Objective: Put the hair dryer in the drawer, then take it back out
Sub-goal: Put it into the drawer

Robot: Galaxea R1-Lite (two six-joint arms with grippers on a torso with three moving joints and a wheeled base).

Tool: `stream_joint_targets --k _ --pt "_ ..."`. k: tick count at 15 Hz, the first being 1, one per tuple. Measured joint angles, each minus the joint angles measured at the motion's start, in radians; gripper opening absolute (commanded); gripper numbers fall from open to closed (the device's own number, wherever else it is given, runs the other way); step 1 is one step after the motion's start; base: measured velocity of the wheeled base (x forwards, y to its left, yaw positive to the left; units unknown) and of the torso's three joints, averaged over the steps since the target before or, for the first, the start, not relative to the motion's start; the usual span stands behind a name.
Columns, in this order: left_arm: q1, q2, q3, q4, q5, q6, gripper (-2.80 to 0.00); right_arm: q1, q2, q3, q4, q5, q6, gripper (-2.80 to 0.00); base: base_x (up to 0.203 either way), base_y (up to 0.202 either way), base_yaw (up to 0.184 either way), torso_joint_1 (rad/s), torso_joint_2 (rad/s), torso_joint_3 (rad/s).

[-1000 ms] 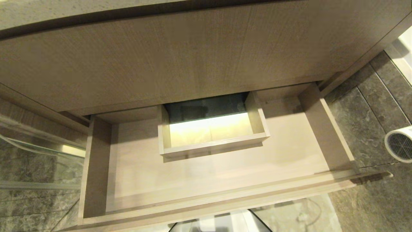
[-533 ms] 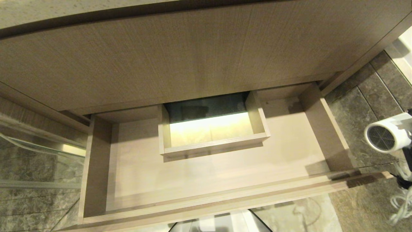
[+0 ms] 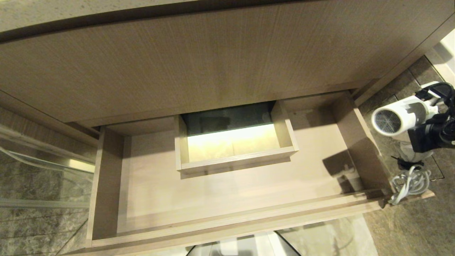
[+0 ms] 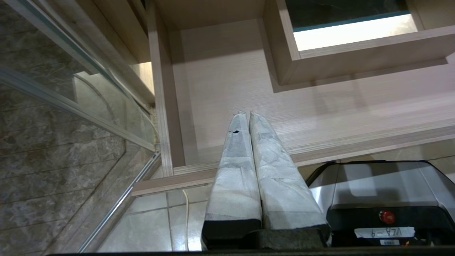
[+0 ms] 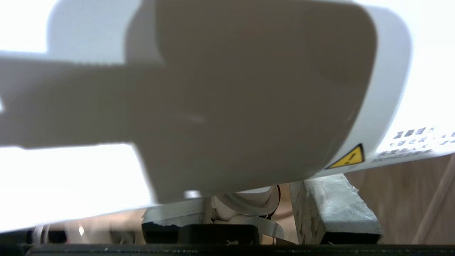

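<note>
1. Head view showed the drawer (image 3: pixel 227 199) pulled fully out below the tall wood-grain panel (image 3: pixel 213 60), its pale floor bare and a box-shaped cut-out (image 3: pixel 233 142) set at the middle of its back.
2. At the right edge of that view the right gripper (image 3: pixel 428 133) held the hair dryer (image 3: pixel 398 119) in the air, outside the drawer and just beyond its right side wall.
3. The dryer's barrel lay roughly level, its round grey mesh grille (image 3: pixel 385 121) turned toward the drawer.
4. The bundled white cord (image 3: pixel 408 183) hung below the dryer, its lowest loops at the right end of the drawer front; whether they touched it could not be told.
5. A shadow of the dryer fell on the drawer floor by the right wall.
6. In the right wrist view the dryer's white body (image 5: pixel 249 96) filled most of the frame, with the padded fingers (image 5: pixel 330 209) clamped on either side of it, so the jaws were grasping the hair dryer.
7. In the left wrist view the left gripper (image 4: pixel 247 115) hung in front of the drawer near its left front corner, its wrapped fingers pressed together with nothing between them.
8. Grey stone floor tiles (image 3: pixel 408 117) lay to the right of the cabinet.
</note>
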Motion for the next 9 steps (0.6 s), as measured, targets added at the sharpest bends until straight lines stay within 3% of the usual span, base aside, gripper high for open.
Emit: stream_joint_targets --k 9 --pt "0.0 0.0 0.0 0.0 0.0 0.0 -2.8 0.059 0.314 -0.262 -0.007 0.001 0.01 -2.8 0.0 0.0 0.0 0.0 0.0 0.0"
